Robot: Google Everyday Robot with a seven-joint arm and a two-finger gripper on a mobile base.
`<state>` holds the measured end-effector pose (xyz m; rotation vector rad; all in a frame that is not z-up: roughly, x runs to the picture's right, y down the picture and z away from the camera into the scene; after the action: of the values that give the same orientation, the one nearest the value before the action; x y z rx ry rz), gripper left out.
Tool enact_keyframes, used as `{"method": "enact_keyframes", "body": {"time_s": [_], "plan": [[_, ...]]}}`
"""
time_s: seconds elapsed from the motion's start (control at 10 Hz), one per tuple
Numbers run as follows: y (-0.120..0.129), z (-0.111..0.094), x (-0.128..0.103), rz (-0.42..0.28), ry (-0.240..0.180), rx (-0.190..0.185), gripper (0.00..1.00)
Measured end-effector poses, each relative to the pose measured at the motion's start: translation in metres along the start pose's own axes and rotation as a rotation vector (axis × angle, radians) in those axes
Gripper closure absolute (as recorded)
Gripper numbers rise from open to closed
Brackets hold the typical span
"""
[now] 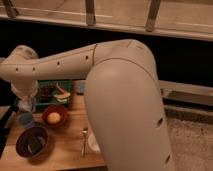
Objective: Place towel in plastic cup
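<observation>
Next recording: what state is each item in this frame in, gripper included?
gripper: high over the table's left end, well above the blue cup
blue cup: upright, contents not visible
red bowl: upright, yellowish item inside
dark bowl: upright, something inside
green tray: loaded with items

— What is slipping out of your sight here?
— Your arm (120, 100) is blocking the table's (65, 149) right edge and covering half the white cup (93, 144) near the front edge. Your gripper (25, 104), hanging by the left edge above the blue cup (25, 120), is blurring into a pale smear.
</observation>
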<state>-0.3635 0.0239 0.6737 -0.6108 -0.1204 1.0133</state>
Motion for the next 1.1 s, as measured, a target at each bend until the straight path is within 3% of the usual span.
{"method": "enact_keyframes", "body": {"time_s": [0.2,0.5,0.7,1.1], "plan": [[0.026,0.009,-0.004,-0.077,0.023,-0.027,1.00],[0.066,0.037,0.005,-0.184,0.117,-0.042,1.00],[0.062,0.052,0.008,-0.191,0.167,-0.031,1.00],[0.036,0.075,-0.003,-0.178,0.239,0.036,1.00]]}}
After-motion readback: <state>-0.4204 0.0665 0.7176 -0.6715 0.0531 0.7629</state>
